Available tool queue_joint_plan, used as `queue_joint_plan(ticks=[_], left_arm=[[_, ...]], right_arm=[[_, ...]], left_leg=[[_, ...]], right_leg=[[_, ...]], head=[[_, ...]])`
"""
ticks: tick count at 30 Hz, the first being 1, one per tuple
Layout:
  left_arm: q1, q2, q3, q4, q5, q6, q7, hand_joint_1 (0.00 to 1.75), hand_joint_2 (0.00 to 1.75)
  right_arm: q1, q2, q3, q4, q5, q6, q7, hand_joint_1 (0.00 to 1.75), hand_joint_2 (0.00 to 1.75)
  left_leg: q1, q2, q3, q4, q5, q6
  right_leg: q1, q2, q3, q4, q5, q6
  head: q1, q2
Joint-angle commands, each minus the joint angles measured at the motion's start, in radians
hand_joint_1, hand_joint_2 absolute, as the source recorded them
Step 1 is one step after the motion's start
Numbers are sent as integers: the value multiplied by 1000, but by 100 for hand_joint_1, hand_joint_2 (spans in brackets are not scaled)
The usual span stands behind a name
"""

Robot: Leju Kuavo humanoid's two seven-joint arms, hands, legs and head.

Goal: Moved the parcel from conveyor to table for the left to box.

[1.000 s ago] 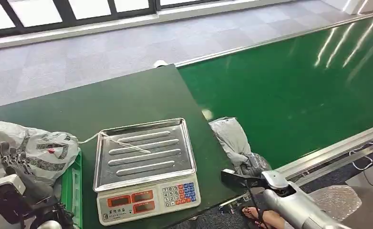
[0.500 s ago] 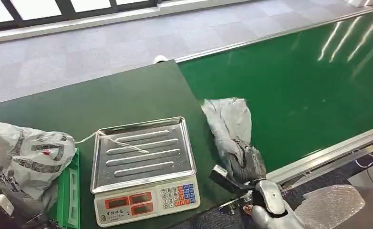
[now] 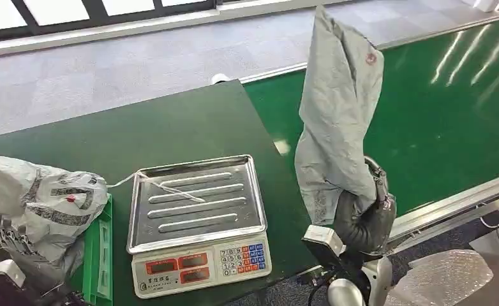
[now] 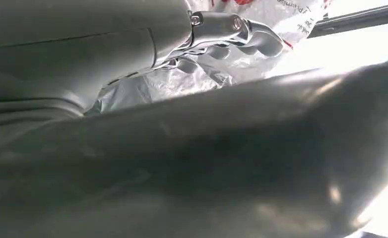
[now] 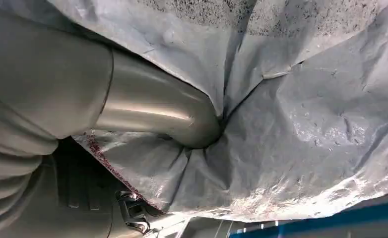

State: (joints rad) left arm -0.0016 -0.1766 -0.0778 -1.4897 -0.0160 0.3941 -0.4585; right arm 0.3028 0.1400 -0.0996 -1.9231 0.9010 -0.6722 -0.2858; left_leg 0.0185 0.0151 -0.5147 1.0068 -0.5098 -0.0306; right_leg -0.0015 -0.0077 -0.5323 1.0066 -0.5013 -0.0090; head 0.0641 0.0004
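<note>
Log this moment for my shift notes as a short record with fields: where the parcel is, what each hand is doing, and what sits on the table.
parcel: grey bag lifted upright above the conveyor edge, beside the table
right hand: grips the bag's lower end
left hand: rests against a white printed bag
table items: scale with bare tray, green bin
step left: bag not yet set on table

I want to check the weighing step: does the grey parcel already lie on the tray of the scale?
No: in the head view the right hand holds the grey parcel up in the air beside the scale, whose metal tray is bare.
</note>
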Motion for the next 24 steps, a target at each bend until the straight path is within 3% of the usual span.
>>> queue_joint_plan(ticks=[1,11,15,18,24], left_arm=[[-37,7,-2,85,4,-6,-6,0,0],[-37,7,-3,85,4,-6,-6,0,0],[-43,4,-33,111,3,-19,-9,0,0],[-87,4,-66,165,6,-28,-11,0,0],[-136,28,-86,199,21,-49,-5,0,0]], right_arm=[[-20,40,-3,-6,-22,-4,-23,175,175],[-28,29,7,5,-26,8,-25,175,175],[-153,17,90,173,-39,90,-28,175,175],[-299,31,211,375,-45,142,-52,175,175],[-365,58,416,538,-122,199,-52,175,175]], left_leg=[[-1,-2,-3,-1,3,2],[-2,-2,-5,0,4,3],[-2,2,-3,-1,3,3],[-2,5,-12,-2,6,3],[-2,4,-11,-1,8,3]], right_leg=[[-1,0,-3,-1,3,1],[-2,0,-4,-1,4,2],[-2,4,-2,-1,4,2],[-2,6,-5,-3,8,2],[-1,4,-5,-1,8,2]], head=[[0,0],[0,0],[0,0],[0,0],[0,0]])
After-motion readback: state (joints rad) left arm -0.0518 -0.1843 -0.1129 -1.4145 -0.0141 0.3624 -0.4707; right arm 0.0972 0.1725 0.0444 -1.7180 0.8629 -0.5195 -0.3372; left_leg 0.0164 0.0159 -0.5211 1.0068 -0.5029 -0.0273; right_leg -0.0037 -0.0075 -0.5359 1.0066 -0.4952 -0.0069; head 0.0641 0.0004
